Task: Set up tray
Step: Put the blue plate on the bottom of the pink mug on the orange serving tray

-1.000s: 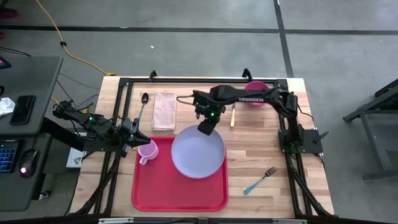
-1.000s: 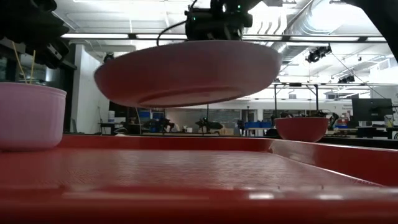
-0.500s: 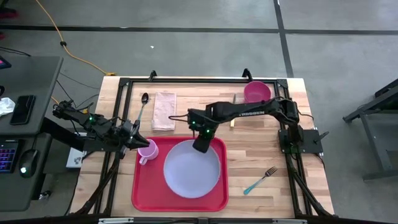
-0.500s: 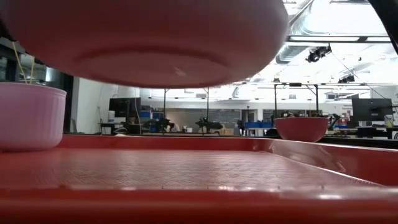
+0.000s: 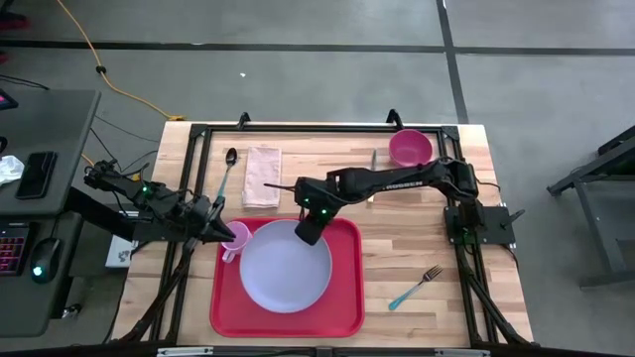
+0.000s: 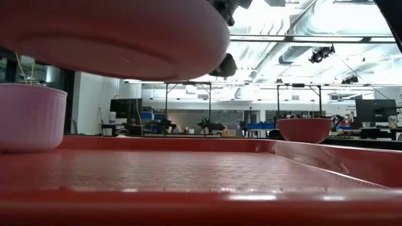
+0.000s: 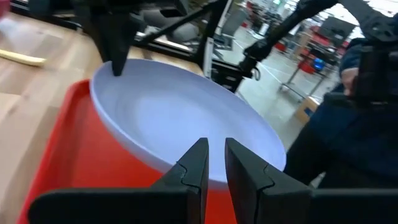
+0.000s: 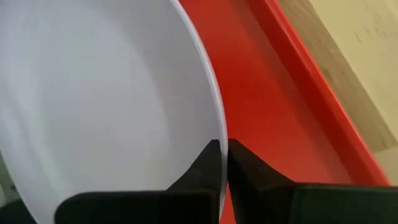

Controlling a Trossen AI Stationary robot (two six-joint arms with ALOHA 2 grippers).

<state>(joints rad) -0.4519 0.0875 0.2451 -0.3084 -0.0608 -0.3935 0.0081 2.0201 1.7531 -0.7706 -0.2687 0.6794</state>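
The right tool (image 5: 306, 234) is clamped on the rim of a pale plate (image 5: 286, 266), which is held above the red tray (image 5: 342, 307) at the counter's (image 5: 417, 248) front edge. The left tool (image 5: 230, 234), slightly parted, is held well above a pink cup (image 5: 238, 238) in the tray's rear left corner; it is empty.

From my seat the tray (image 5: 342, 307) was bright red with a fine bumpy texture, the plate (image 5: 286, 266) pale lavender-white. Cup (image 5: 235, 238) and bowl (image 5: 410, 147) were both pink, the fork (image 5: 414, 287) had a teal handle, and the table (image 5: 407, 238) was light wood.
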